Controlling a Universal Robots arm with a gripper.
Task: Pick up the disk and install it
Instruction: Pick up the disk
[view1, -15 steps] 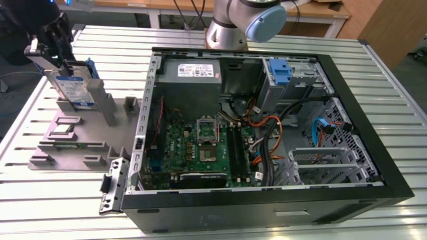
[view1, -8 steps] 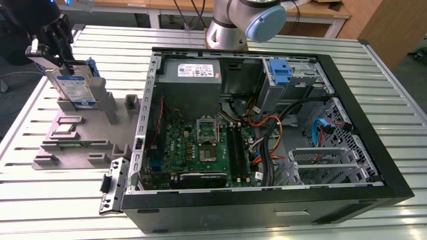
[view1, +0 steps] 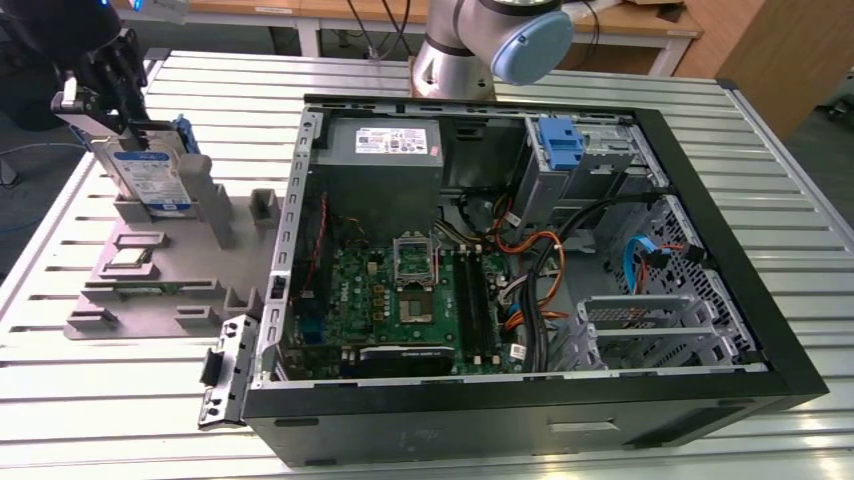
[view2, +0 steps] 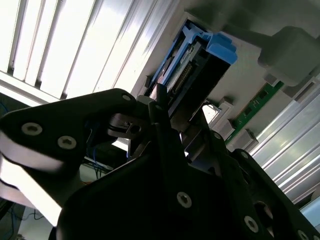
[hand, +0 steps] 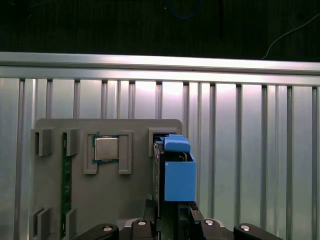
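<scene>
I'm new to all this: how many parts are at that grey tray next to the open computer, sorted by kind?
disk, held upright by the claw: 1
square silver chip: 1
green memory stick: 1
Total: 3 parts at the grey tray

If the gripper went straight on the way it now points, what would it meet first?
Most likely the disk, standing upright in the grey fixture directly under the gripper; the fixture lies beyond it. Whether they already touch is unclear.
</scene>
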